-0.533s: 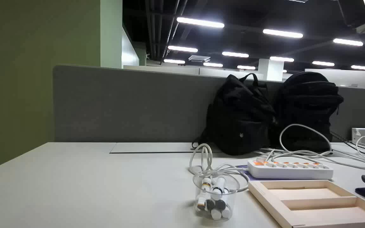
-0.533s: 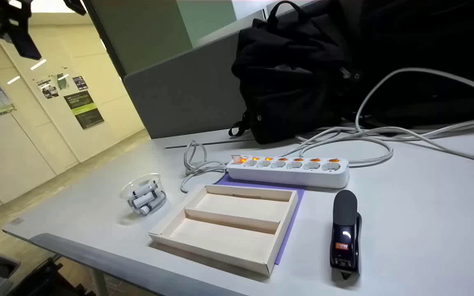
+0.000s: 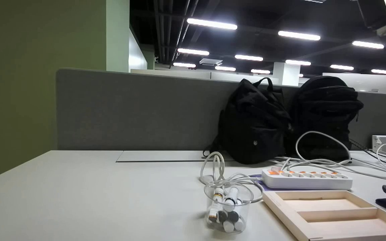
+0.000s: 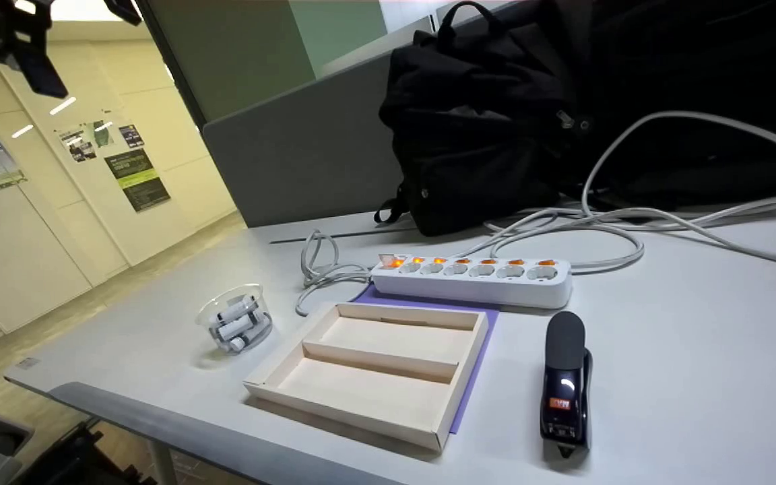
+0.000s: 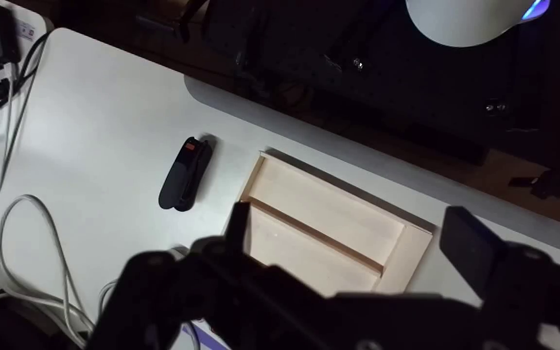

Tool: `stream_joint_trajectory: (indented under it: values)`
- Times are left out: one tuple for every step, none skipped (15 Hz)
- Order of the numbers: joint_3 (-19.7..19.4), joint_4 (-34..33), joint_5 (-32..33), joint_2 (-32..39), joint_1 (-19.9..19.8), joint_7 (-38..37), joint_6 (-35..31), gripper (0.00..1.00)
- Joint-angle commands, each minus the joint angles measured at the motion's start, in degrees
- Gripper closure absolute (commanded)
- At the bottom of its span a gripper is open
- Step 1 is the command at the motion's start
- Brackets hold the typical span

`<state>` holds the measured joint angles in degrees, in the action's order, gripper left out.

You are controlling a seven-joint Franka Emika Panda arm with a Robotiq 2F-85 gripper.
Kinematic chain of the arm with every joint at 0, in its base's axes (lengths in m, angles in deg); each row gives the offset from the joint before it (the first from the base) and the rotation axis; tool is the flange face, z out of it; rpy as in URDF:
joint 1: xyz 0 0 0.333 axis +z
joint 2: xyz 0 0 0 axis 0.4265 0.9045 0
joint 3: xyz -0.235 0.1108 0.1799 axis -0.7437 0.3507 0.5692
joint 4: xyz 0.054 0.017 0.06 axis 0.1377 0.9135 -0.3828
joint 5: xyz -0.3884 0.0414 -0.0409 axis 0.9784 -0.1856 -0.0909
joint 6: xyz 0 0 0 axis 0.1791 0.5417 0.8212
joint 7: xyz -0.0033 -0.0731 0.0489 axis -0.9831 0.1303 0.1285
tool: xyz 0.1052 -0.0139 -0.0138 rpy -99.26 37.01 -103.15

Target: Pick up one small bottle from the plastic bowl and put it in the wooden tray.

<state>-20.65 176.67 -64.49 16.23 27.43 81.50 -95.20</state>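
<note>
The clear plastic bowl (image 3: 246,210) stands on the white table with several small white bottles (image 3: 231,198) lying in it. The bowl (image 4: 205,315) and bottles (image 4: 236,328) also show in an exterior view, left of the tray. The pale wooden tray (image 4: 354,412) has two bare compartments split by a divider. It also shows in an exterior view (image 3: 288,217) and the wrist view (image 5: 405,257). My gripper (image 5: 353,231) is open and empty, high above the tray, with its fingers wide apart. Its fingertips (image 4: 85,44) show at the top left of an exterior view. The bowl is out of the wrist view.
A white power strip (image 4: 472,286) with looping cables (image 4: 620,232) lies behind the tray on a purple sheet (image 4: 472,377). A black stapler (image 4: 565,387) lies beside the tray. Black backpacks (image 3: 253,127) lean on the grey partition (image 3: 139,110). The table's front edge (image 4: 192,431) runs near the tray.
</note>
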Motion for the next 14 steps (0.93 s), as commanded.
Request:
stream_joint_trajectory:
  values:
    - [-2.1, -0.6, -0.2, 1.1, 0.3, -6.0, -5.1, 0.00]
    - [-2.8, -2.1, -0.7, 3.2, -0.3, -7.0, -7.0, 0.00]
    - [-2.7, -4.2, -2.9, 3.9, -0.2, -8.9, -6.1, 0.00]
    - [-3.1, -5.6, -4.2, 5.9, -0.5, -10.4, -7.9, 0.00]
    - [-3.1, -7.4, -5.7, 8.4, -0.9, -12.2, -9.4, 0.00]
    - [-3.4, -8.9, -6.5, 12.4, -1.5, -14.0, -13.5, 0.00]
    - [-3.3, -10.1, -8.0, 14.4, -1.7, -15.9, -16.2, 0.00]
    - [-2.9, -11.2, -9.6, 17.2, -1.8, -18.0, -19.5, 0.00]
    - [-2.7, -12.2, -11.2, 19.7, -1.9, -19.9, -22.5, 0.00]
    - [-2.4, -13.2, -12.9, 22.8, -1.7, -21.9, -25.9, 0.00]
    - [-2.0, -14.1, -14.6, 25.9, -1.5, -24.2, -29.4, 0.00]
    - [-1.5, -15.0, -16.2, 29.2, -1.2, -26.6, -33.1, 0.00]
    - [-1.0, -15.7, -17.6, 31.9, -0.9, -29.0, -36.3, 0.00]
    - [-0.5, -16.4, -19.4, 34.5, -0.2, -31.4, -39.1, 0.00]
